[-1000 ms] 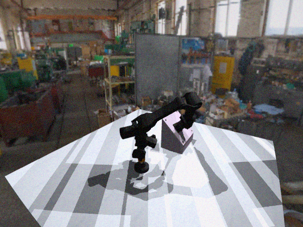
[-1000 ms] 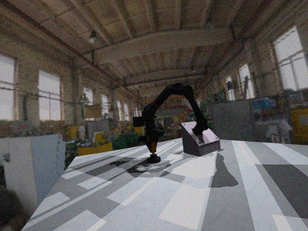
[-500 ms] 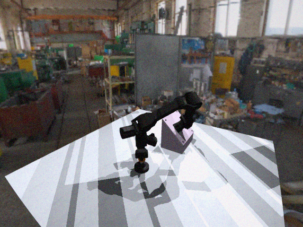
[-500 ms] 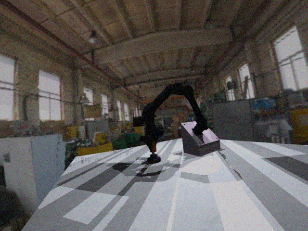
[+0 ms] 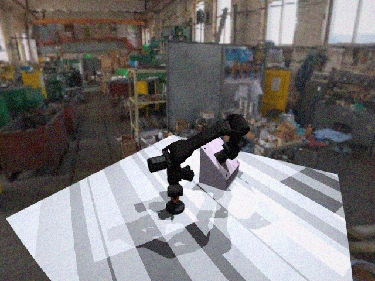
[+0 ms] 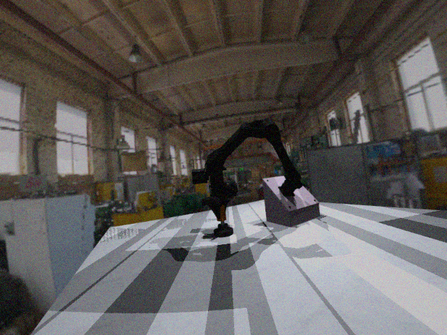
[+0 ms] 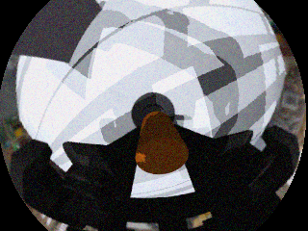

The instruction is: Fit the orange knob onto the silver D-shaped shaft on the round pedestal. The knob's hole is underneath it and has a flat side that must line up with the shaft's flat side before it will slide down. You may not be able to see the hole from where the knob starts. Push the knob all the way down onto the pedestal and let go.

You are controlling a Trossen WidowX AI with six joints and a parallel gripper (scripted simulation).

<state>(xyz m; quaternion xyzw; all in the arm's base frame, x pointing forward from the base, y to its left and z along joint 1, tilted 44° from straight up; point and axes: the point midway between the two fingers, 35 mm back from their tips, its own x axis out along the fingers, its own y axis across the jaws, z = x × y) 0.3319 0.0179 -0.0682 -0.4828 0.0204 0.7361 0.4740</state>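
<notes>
At 1-2 o'clock from the pedestal (image 5: pixel 175 208) (image 6: pixel 223 231) (image 7: pixel 139 110), top view, a wedge (image 5: pixel 211 172) (image 6: pixel 286 216) (image 7: pixel 50 34) carries the arm, apart from it. Gripper (image 5: pixel 174 196) (image 6: pixel 222 213) (image 7: pixel 157 129) clamped on knob (image 5: pixel 174 198) (image 6: pixel 223 217) (image 7: pixel 163 150), over pedestal; seating unclear, shaft hidden. Knob's dk orange, tapered, w/ bright patch approx 8 o'clock, wrist view.

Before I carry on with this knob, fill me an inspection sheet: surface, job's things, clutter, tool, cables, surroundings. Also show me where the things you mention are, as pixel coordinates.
Surface: tabletop (image 5: pixel 287 242) (image 6: pixel 306 288) crossed by pale and dark bands and shadows.
Job's things: orange knob (image 5: pixel 174 198) (image 6: pixel 222 213) (image 7: pixel 163 146) upright above the round pedestal (image 5: pixel 174 207) (image 6: pixel 223 230) (image 7: pixel 138 113); shaft hidden, flat alignment and seating cannot be told.
Clutter: nothing seen on the tabletop.
Tool: gripper (image 5: pixel 174 198) (image 6: pixel 222 214) (image 7: pixel 157 129) shut on the orange knob.
Cables: nothing seen.
Surroundings: workshop with windows, a yellow cabinet (image 5: pixel 275 93) and a grey panel (image 5: pixel 195 84); the arm's base is a wedge-shaped block (image 5: pixel 211 172) (image 6: pixel 276 209).
</notes>
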